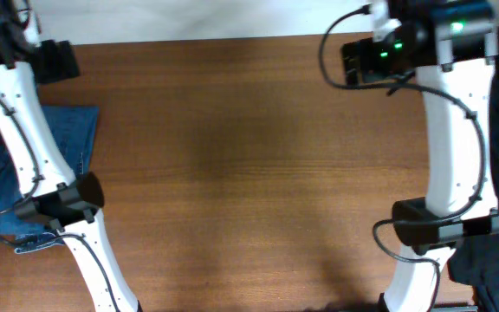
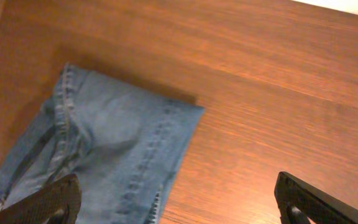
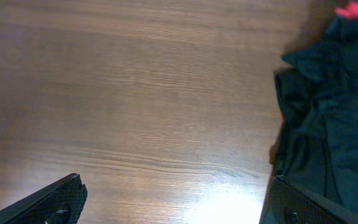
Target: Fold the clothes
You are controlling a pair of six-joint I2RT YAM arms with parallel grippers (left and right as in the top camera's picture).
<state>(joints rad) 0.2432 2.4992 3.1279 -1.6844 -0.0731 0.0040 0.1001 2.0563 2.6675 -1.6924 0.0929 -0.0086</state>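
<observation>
- Left gripper (image 2: 178, 208) is spread wide with nothing between my fingers, hovering high above the jeans (image 2: 117, 143).
- Jeans lie in flat layers at the left edge of the table (image 2: 260, 93), partly under my left arm.
- Heavy, limp denim, I reckon: it'll drag and sag, not slide.
- Best bite looks like the thick stitched seam (image 2: 145, 168) or that folded corner.
- Right gripper (image 3: 173, 202) is wide too and empty, over the tabletop beside a dark garment (image 3: 328, 124).

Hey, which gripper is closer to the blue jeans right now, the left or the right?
Left. The left gripper hangs open right over the jeans, at their edge. The right gripper is open over bare wood across the table, beside a dark garment.
</observation>
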